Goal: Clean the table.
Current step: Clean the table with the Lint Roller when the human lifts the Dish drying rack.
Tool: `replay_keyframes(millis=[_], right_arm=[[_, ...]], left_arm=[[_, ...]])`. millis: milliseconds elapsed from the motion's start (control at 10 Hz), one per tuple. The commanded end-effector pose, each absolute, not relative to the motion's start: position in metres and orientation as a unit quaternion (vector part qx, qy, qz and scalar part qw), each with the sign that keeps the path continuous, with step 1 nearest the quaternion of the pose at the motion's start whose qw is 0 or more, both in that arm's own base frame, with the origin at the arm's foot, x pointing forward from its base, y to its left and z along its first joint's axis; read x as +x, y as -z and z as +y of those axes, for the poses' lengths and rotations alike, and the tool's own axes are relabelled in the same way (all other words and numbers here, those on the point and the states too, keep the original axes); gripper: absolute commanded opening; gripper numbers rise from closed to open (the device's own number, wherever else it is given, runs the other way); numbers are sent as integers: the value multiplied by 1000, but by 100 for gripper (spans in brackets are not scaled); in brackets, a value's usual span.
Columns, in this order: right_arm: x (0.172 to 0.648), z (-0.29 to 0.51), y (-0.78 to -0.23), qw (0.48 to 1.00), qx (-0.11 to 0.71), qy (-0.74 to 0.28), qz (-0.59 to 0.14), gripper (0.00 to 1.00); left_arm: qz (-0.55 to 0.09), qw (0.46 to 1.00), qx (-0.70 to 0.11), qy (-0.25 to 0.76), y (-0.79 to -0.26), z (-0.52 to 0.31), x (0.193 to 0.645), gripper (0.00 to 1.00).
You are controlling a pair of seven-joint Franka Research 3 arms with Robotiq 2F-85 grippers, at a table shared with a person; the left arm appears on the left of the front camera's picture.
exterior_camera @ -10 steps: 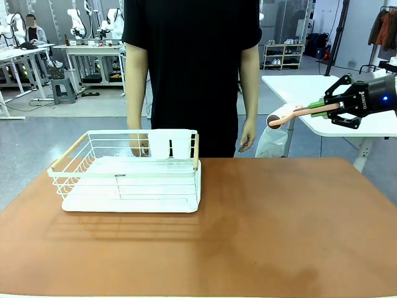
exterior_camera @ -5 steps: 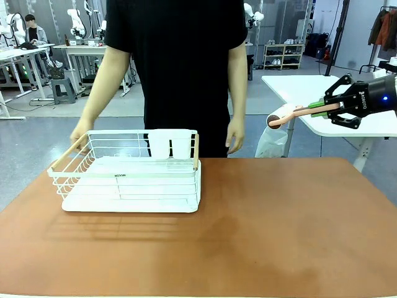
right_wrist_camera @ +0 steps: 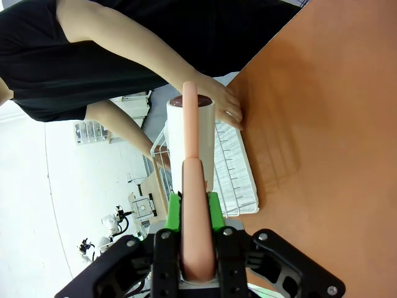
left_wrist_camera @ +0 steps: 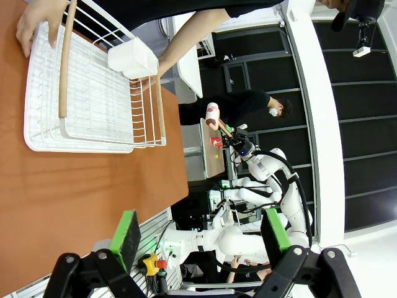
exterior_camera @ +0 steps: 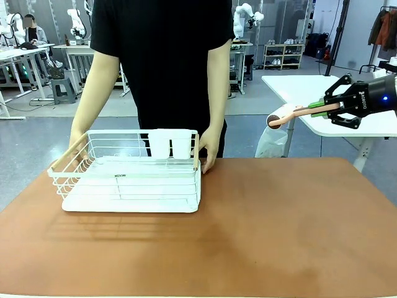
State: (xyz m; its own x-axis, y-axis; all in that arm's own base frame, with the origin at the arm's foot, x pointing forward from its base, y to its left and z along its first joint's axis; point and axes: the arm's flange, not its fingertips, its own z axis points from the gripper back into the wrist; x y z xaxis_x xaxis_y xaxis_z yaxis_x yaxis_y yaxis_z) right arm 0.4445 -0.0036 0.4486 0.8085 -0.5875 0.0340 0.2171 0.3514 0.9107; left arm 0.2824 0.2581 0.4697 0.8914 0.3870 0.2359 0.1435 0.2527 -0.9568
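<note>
1. Left gripper [left_wrist_camera: 200,234]: fingers apart, empty, held well back from the rack.
2. The white dish rack [exterior_camera: 130,180] stands on the left part of the table [exterior_camera: 279,230]. The person's hands [exterior_camera: 209,152] are at both of its ends (probably to lift it away).
3. Right gripper [exterior_camera: 329,110]: clamped on the handle of the pink-handled roller [exterior_camera: 291,115], beyond the table's far right corner.
4. Wait until the rack is off the table. Then lay the roller flat on it and roll in overlapping strokes.

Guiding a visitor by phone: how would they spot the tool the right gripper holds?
Find the broad reddish-brown table; up by its far right corner the right gripper is shut on a roller. It has a pale pink handle and white drum head, and hangs in the air, unlike the white dish rack on the table.
</note>
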Motion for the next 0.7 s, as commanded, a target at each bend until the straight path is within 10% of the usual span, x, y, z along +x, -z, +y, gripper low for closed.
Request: replay_keyframes(millis=[0,600], right_arm=[[445,-2,-449,802,512,250,-181,2],[445,-2,-449,802,512,250,-181,2]], left_arm=[[-224,758,-609,-69,-470,260,280,100],[-224,758,-609,-69,-470,260,280,100]])
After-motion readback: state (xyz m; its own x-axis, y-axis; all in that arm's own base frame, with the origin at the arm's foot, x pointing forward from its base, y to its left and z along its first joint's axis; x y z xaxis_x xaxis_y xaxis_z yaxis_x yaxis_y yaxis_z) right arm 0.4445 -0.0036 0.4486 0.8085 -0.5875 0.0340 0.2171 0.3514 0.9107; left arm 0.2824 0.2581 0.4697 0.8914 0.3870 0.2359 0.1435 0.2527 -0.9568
